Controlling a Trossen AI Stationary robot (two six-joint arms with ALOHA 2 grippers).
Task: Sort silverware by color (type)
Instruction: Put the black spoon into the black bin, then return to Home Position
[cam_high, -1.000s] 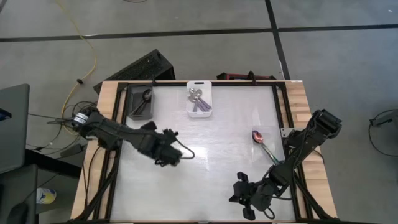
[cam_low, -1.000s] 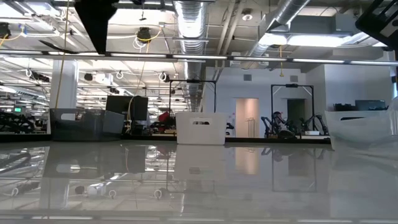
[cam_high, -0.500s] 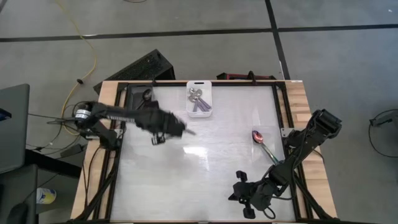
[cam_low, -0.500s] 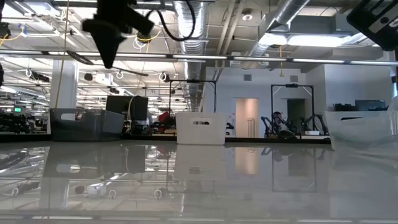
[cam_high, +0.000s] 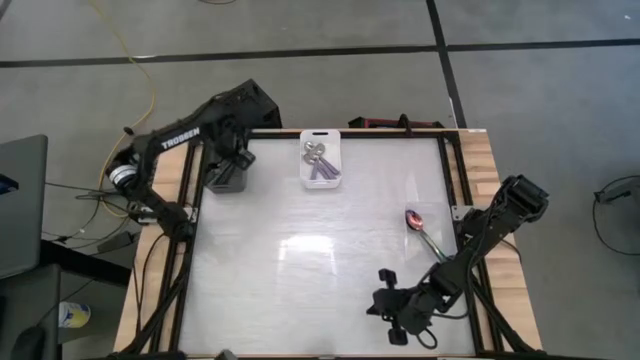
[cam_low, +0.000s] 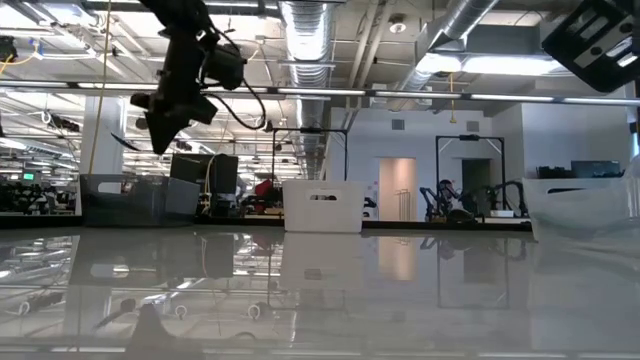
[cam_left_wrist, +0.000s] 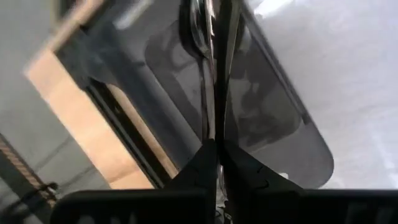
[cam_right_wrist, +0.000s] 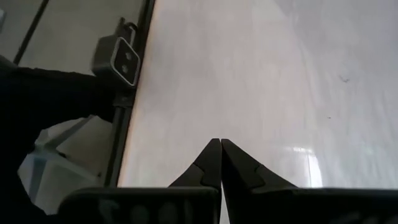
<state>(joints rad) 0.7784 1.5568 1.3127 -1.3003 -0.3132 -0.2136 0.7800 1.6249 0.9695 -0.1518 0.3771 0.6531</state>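
A dark spoon (cam_left_wrist: 208, 74) is pinched between the closed fingers of the left hand (cam_high: 240, 160), which hangs right over the dark bin (cam_high: 222, 181) at the far left corner of the table (cam_high: 320, 270). In the left wrist view the spoon lies roughly level across the fingertips, out over that bin, and the bin floor shows close beneath it. Whether other dark spoons already lie there I cannot tell, since the arm covers most of the bin from above.

Just to the right of the dark bin stands the white bin (cam_high: 322, 158), with several silver spoons (cam_high: 317, 154) in it. Well to the right of that, near the table's right edge, a rainbow spoon (cam_high: 418, 226) lies alone in a clear bin, purple bowl toward the bins.

The right hand (cam_high: 392, 312) waits at the near edge of the table, far from the dark bin, fingers closed on nothing.

The step in hand looks like dropping the dark spoon into its bin. To do it well, keep the hand centred over the bin, not over its rim; come down until the tip is inside the walls before letting go, so the spoon does not bounce out; open fully, then lift straight up clear of the handle.
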